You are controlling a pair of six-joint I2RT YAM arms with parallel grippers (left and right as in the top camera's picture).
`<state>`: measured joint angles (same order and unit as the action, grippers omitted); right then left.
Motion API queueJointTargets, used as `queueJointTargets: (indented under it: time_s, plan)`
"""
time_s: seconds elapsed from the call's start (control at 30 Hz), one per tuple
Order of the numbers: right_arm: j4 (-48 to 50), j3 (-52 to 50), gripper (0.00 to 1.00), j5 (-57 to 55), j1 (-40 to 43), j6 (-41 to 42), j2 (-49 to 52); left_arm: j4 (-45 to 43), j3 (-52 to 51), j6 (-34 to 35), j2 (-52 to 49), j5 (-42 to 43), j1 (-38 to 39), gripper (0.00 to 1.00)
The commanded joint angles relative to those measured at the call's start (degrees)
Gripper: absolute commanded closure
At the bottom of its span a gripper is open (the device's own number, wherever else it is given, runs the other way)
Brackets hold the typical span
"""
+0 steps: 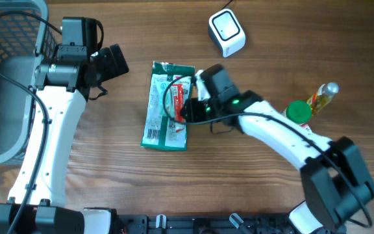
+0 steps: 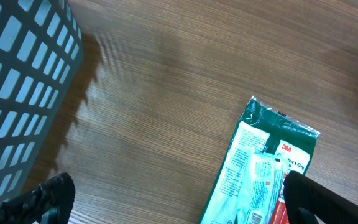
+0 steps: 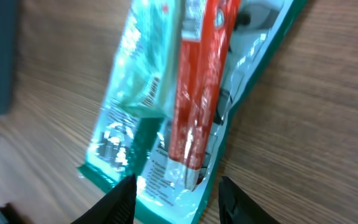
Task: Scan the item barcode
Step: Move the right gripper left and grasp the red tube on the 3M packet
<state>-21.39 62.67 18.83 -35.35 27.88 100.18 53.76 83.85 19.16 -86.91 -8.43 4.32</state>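
**Right gripper [image 3: 176, 202] over the packet [image 1: 167, 107]**

My right gripper's fingers stand partly spread, hovering above the packet's right side and clamping nothing. The green packet lies flat mid-table on the wood-grain table [image 1: 271, 39]. My left gripper [image 2: 179, 199] hangs wide and empty nearby. Farther out are a white scanner [image 1: 226, 32] and a grey basket [image 1: 5, 78].
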Motion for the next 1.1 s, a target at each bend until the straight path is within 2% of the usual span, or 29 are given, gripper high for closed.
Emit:
queueJointTargets:
  time_s: [0.0, 0.2, 0.4, 1.0, 1.03, 1.07]
  plan:
    - [1.2, -0.3, 0.57, -4.4, -2.1, 1.2, 3.7, -0.1, 0.5, -0.7, -0.2, 0.5, -0.3, 0.0]
    - [1.6, -0.3, 0.57, -4.4, -3.6, 1.2, 7.6, -0.1, 0.5, -0.7, -0.2, 0.5, -0.3, 0.0]
    - [1.6, -0.3, 0.66, -3.4, -3.8, 2.0, 8.1, -0.1, 0.5, -0.7, -0.2, 0.5, -0.3, 0.0]
    - [5.4, -0.3, 0.67, -4.7, -5.2, 2.3, 10.9, -0.1, 0.5, -0.7, -0.2, 0.5, -0.3, 0.0]
    - [5.7, -0.3, 0.69, -4.6, -5.4, 2.3, 11.6, -0.1, 0.5, -0.7, -0.2, 0.5, -0.3, 0.0]
    - [5.8, -0.3, 0.77, -4.6, -5.6, 2.3, 12.1, -0.1, 0.5, -0.7, -0.2, 0.5, -0.3, 0.0]
